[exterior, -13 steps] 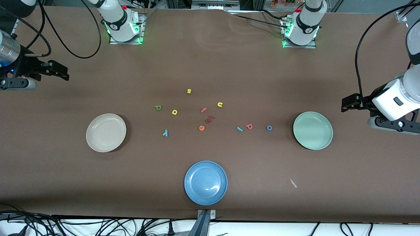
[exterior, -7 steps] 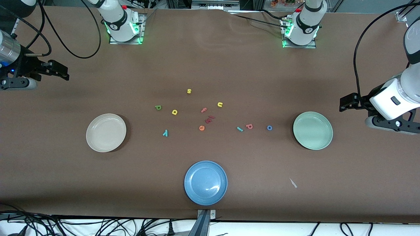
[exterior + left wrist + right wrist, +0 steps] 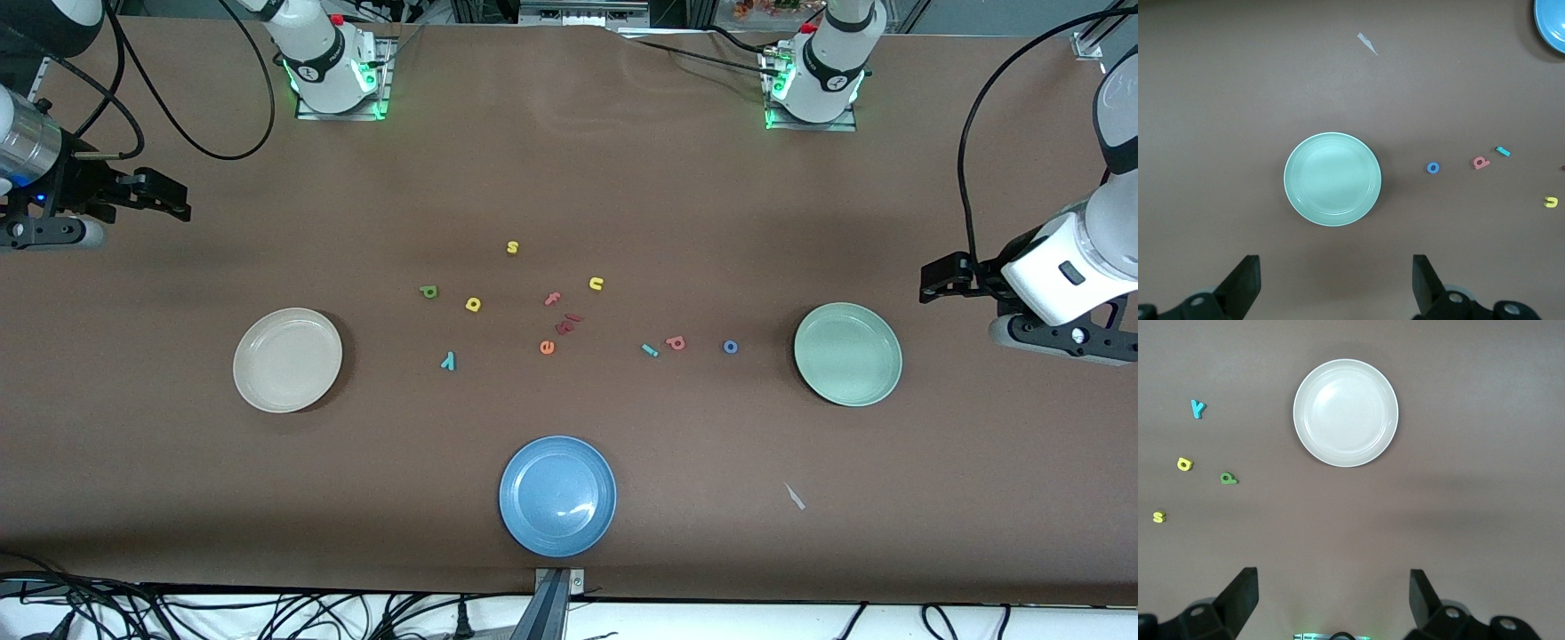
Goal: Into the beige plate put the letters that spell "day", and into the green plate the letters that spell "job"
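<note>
Front view: the beige plate [image 3: 287, 360] is seen on the table [image 3: 569, 178] toward the right arm's end, the green plate [image 3: 847, 354] toward the left arm's end, and a blue plate [image 3: 557, 495] nearest the camera, at abt 6 o'clock from the letter scatter. The "day" letters lie loose on the table at abt 3 o'clock from the beige plate: dark green d [image 3: 428, 291], yellow a [image 3: 473, 305], teal y [image 3: 449, 360]. The "job" letters lie in a row at 9 o'clock from the green plate: blue o [image 3: 730, 347], pink-red b [image 3: 676, 342], teal j [image 3: 650, 350]. Between the groups a yellow s [image 3: 512, 247], yellow u [image 3: 596, 284], pink f [image 3: 553, 299] and orange e [image 3: 547, 347] are noted. The right hand [image 3: 164, 197] is held over bare table at the right arm's end, fingers spread, nothing gripped; the left hand [image 3: 941, 277] is over the table at abt 1 o'clock from the green plate, likewise spread and empty. Left wrist view: green plate centred, both fingers [image 3: 1243, 283] wide apart. Right wrist view: beige plate, y, a, d and s visible; fingers [image 3: 1241, 595] wide apart.
</note>
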Controlling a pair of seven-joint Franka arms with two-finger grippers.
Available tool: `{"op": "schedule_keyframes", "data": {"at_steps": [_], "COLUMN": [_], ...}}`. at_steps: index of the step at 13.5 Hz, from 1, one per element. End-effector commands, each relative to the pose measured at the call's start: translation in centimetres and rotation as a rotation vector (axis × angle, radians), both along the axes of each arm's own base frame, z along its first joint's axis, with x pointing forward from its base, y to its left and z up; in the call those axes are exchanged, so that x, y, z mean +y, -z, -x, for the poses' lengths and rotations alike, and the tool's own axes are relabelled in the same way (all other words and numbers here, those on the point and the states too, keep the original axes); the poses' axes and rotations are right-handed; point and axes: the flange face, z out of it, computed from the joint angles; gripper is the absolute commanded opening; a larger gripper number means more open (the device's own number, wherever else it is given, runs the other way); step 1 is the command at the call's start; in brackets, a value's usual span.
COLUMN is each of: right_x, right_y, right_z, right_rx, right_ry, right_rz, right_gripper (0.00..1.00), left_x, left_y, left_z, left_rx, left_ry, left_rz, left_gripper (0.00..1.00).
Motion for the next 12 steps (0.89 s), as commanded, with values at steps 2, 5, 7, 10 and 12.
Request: {"op": "schedule_keyframes", "data": {"at_steps": [2,5,7,10,12], "right_x": [-0.07,0.03,0.45,0.53,0.52], "right_y": [-0.80,-0.68,-0.64,-0.48,-0.13], "right_z": [-0.31,-0.30,-0.23,-0.30,-0.45], "right_rx": [-0.009,-0.003,0.002,0.005,0.011], "right_ry": [-0.013,-0.016,-0.023,-0.027,-0.028], "right_rz": [-0.012,-0.013,-0.013,-0.012,-0.010], "right_gripper": [1.00,1.00,1.00,1.00,1.00], "left_x": [-0.02,-0.02,-0.02,-0.02,0.27], "left_y": [-0.70,-0.70,-0.70,-0.80,-0.80], "left_z": [0.19,0.19,0.19,0.23,0.21], "left_rx": [-0.017,-0.017,-0.017,-0.019,-0.019], "left_ry": [0.009,0.006,0.004,0.001,-0.003], "left_rz": [-0.016,-0.016,-0.016,-0.017,-0.017], "left_gripper": [1.00,1.00,1.00,1.00,1.00]}}
